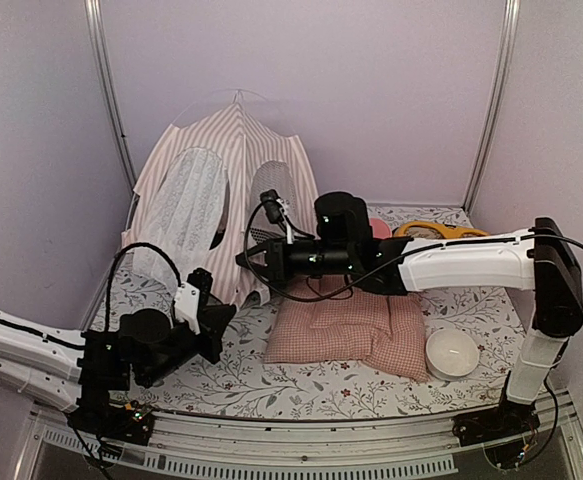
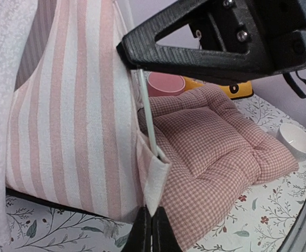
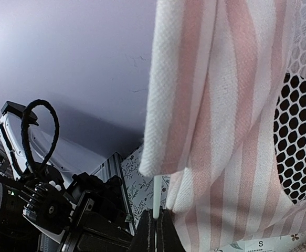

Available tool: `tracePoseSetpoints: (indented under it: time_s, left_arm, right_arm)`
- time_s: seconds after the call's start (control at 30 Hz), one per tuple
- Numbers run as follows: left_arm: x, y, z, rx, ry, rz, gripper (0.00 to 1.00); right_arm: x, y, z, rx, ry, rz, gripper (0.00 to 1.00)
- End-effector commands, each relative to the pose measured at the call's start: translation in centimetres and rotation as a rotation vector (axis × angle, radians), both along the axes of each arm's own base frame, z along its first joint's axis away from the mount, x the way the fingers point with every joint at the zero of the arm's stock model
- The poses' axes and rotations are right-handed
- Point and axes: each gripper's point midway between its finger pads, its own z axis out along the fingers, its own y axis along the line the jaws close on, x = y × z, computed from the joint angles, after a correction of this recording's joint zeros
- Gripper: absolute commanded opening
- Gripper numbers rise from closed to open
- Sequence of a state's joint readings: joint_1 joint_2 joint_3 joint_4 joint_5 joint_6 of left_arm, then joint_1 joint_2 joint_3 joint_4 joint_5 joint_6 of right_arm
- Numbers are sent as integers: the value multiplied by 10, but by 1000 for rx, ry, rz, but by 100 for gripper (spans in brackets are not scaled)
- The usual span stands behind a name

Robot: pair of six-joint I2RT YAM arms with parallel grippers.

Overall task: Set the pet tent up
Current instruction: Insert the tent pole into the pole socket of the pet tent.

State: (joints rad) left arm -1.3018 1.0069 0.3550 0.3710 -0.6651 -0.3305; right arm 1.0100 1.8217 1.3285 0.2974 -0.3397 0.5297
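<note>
Pet tent (image 1: pixel 236 140) near back-left walls; cushion (image 1: pixel 351 330) touching its front corner.

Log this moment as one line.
pet tent upright | left gripper shut on corner pocket | right gripper shut on pole | cushion beside tent

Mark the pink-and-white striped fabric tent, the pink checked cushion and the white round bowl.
pink-and-white striped fabric tent (image 1: pixel 233 140), top view, upper panel.
pink checked cushion (image 1: pixel 346 325), top view, middle.
white round bowl (image 1: pixel 452 353), top view, inside.

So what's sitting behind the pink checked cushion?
A pink bowl and a yellow object sit behind the cushion; the right arm hides part of both.
</note>
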Motion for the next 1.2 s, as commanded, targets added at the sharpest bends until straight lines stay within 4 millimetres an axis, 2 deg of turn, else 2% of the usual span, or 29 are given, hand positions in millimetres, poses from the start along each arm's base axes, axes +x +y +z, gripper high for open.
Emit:
tracePoseSetpoints:
  time_s: [0.0, 0.17, 0.3, 0.5, 0.67, 0.9, 0.93, 1.07, 1.17]
  left_arm:
    - [-7, 0, -20, 67, 47, -44, 0]
    - [-16, -14, -7, 34, 15, -136, 0]
    - [-15, -16, 1, 19, 4, -134, 0]
    - [-2, -5, 7, 1, 22, -47, 0]
    - [-3, -12, 27, -38, -5, -83, 0]
    - [-6, -21, 33, -36, -2, -128, 0]
    - [-6, -21, 35, -39, 0, -126, 2]
    - [-3, -14, 46, -47, 2, -94, 25]
    - [0, -3, 66, -80, -16, -58, 36]
  right_arm:
    - [40, -30, 56, 101, -117, -187, 0]
    - [33, -14, 54, 108, -109, -130, 0]
    - [25, 0, 49, 102, -107, -102, 0]
    - [22, -3, 38, 83, -92, -105, 0]
    - [22, -4, 19, 33, -82, -118, 0]
    - [22, 1, 7, 10, -82, -126, 0]
    - [23, 1, 8, 8, -85, -129, 0]
    - [22, -2, 3, -6, -93, -131, 0]
    - [19, -3, -3, -23, -99, -114, 0]
